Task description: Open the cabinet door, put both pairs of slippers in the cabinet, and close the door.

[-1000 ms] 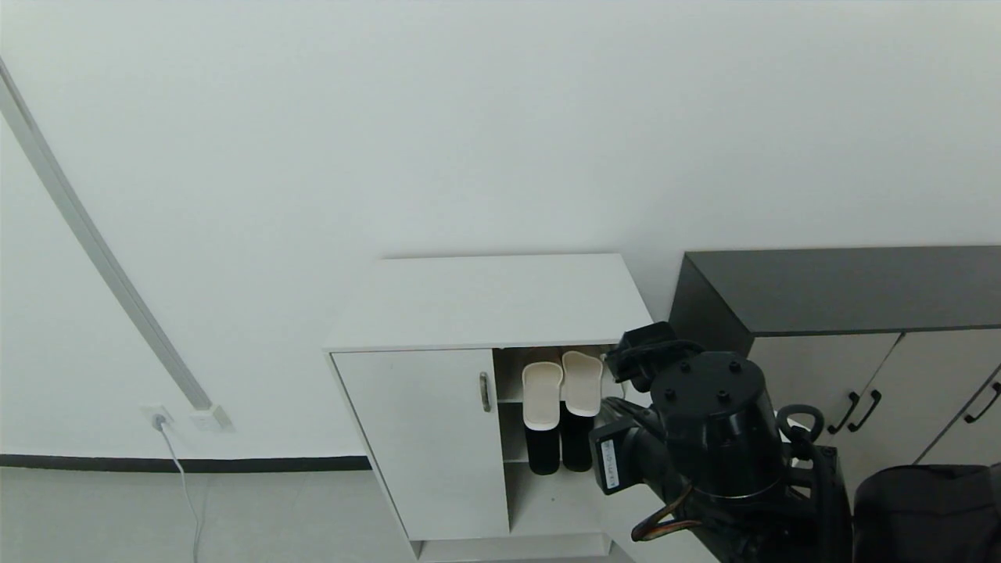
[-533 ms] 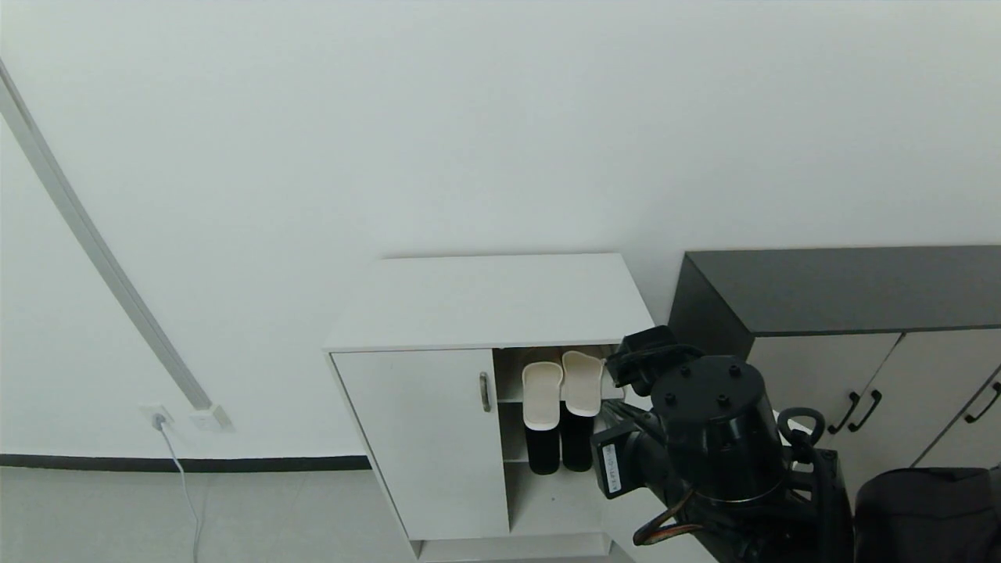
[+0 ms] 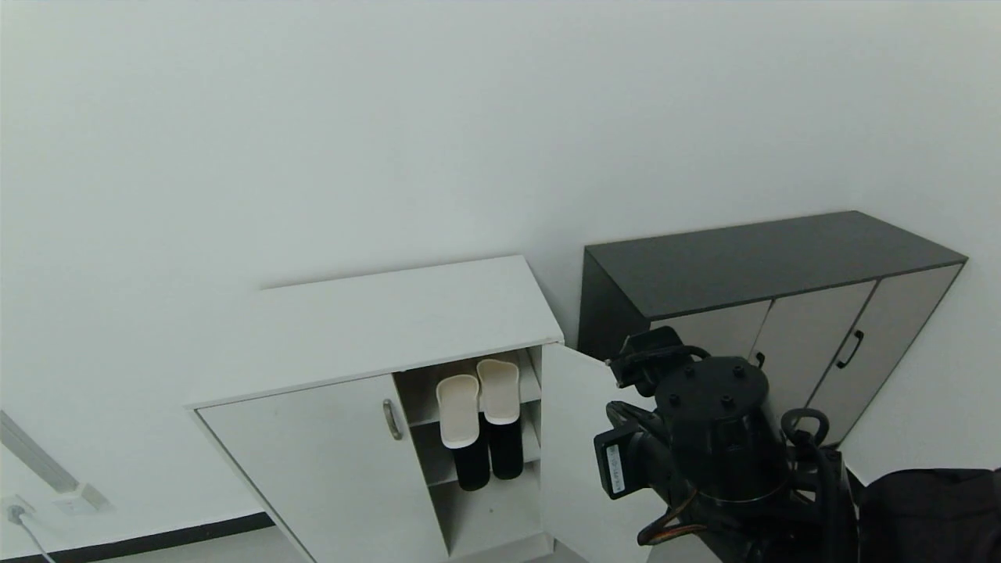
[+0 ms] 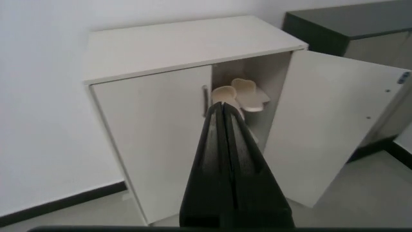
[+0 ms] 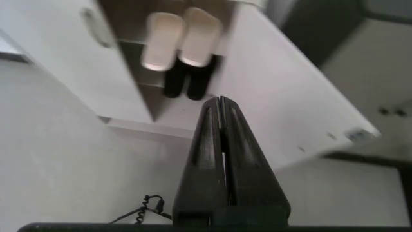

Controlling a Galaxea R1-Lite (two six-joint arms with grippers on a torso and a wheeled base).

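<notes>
The white cabinet (image 3: 391, 313) stands against the wall with its right door (image 3: 575, 446) swung open and its left door (image 3: 328, 469) closed. Inside, a cream pair of slippers (image 3: 478, 399) juts out over a shelf edge, and a black pair (image 3: 489, 461) stands just below it. In the left wrist view my left gripper (image 4: 222, 106) is shut and empty, in front of the cabinet (image 4: 187, 45) and pointing at the cream slippers (image 4: 241, 96). My right gripper (image 5: 221, 102) is shut and empty too, well short of the cream slippers (image 5: 174, 35), the black slippers (image 5: 187, 80) and the open door (image 5: 290, 109).
A dark-topped grey sideboard (image 3: 766, 266) stands right of the white cabinet, close behind the open door. A wall socket with a cable (image 3: 16, 512) sits low on the left. A black cable (image 5: 145, 206) lies on the floor before the cabinet.
The whole head picture has shifted, so the camera has turned to the right: cabinet and socket now sit further left and the open door's face shows. The slippers have not moved in the cabinet.
</notes>
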